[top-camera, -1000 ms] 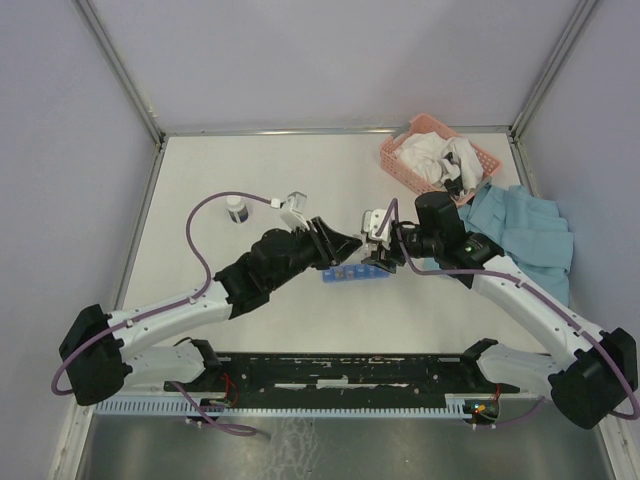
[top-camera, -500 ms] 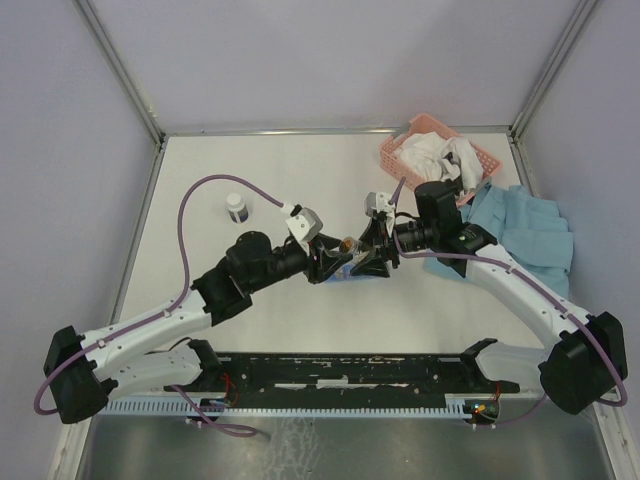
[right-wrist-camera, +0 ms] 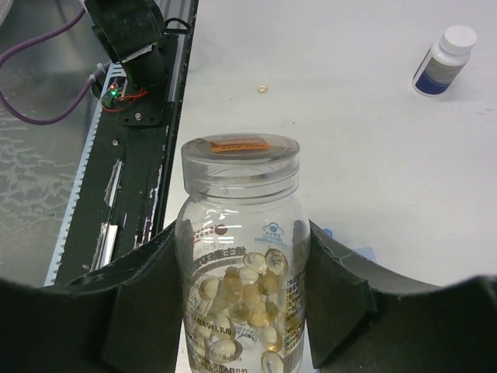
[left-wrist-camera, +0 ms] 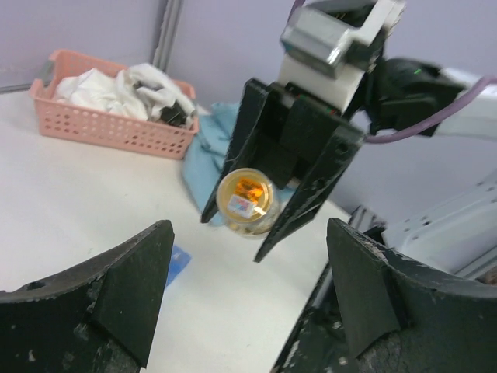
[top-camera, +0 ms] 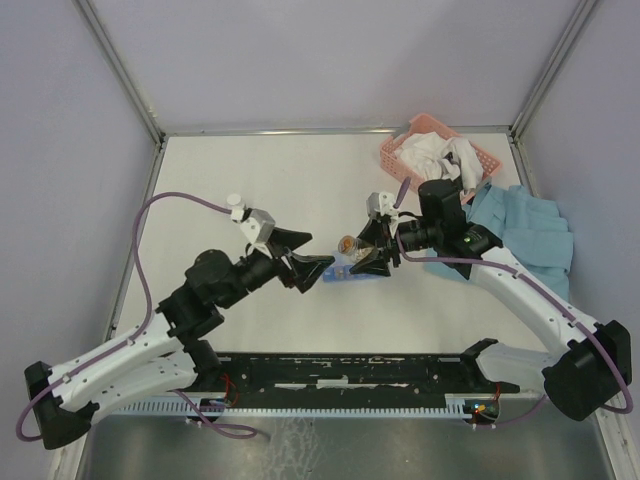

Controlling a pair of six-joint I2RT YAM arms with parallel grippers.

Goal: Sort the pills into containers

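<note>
While R gripper (top-camera: 358,256) is clamped on the body of a clear bottle (right-wrist-camera: 241,256), held off the table (top-camera: 250,170) at centre with lid (right-wrist-camera: 241,159) on and pointing left, sorting proper has not begun.

Findings:
- The pills (right-wrist-camera: 245,303) are yellowish capsules, all seen inside bottle. One pale speck (right-wrist-camera: 263,88) lies loose on table toward near edge. Poss. a pill, too small to confirm.
- The organiser (top-camera: 338,273) is a blue strip flat on table just below bottle, mostly hidden by R gripper. Cannot tell whether its compartments are open or shut.
- L gripper (top-camera: 320,251) has jaws wide apart and is empty. It sits just left of lid, facing it, not touching.

Assessment: step in hand is uncapping. Next move calls for L gripper to go right, centre jaws round lid, close, and twist off while R gripper holds body firm. After that, tilt over one compartment slowly. Capsules prob. roll and drop in a bunch, so overshoot is the risk.
</note>
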